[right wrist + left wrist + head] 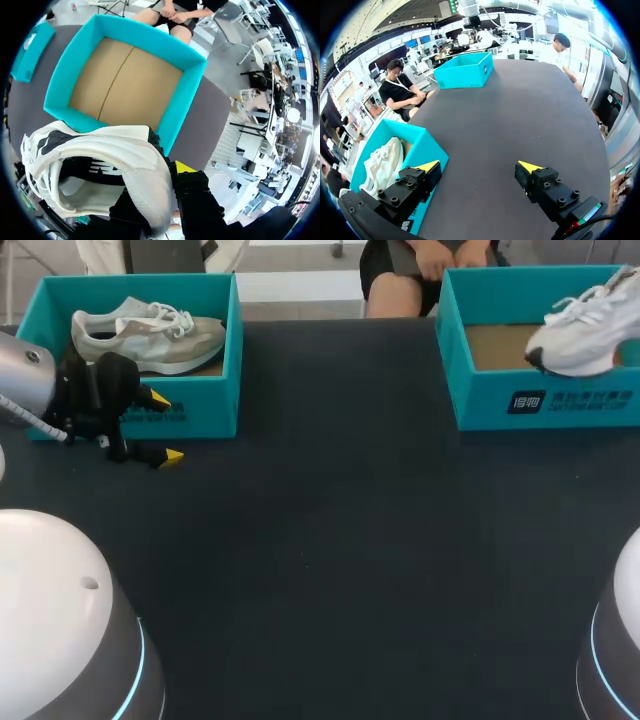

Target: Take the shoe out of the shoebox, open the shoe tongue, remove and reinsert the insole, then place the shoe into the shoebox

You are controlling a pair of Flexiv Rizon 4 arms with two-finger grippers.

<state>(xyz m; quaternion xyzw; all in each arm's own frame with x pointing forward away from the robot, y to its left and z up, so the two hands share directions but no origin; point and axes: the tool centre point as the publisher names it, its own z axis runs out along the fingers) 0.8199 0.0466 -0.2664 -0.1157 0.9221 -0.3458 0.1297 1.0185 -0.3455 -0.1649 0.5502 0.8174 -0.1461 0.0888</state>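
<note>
**Left.** The left gripper (163, 427), fingers spread wide and grasping nothing, hangs low over the dark tabletop (330, 540). Just beside one yellow tip stands the front wall of a teal cardboard shoebox (205, 410). Beyond that wall a grey-and-beige lace-up sneaker (150, 338) lies on its sole inside the box. Parked outside the box, this arm probably leaves the middle free.

**Right.** The right gripper (167, 172) is clamped on the collar of a white mesh sneaker (585, 335), one finger outside and the other hidden within. It holds the sneaker aloft, opening toward the wrist. Below and ahead of the fingers lies a second teal shoebox (560, 400), its brown floor bare. A collar grip likely keeps tongue and insole reachable.
</note>
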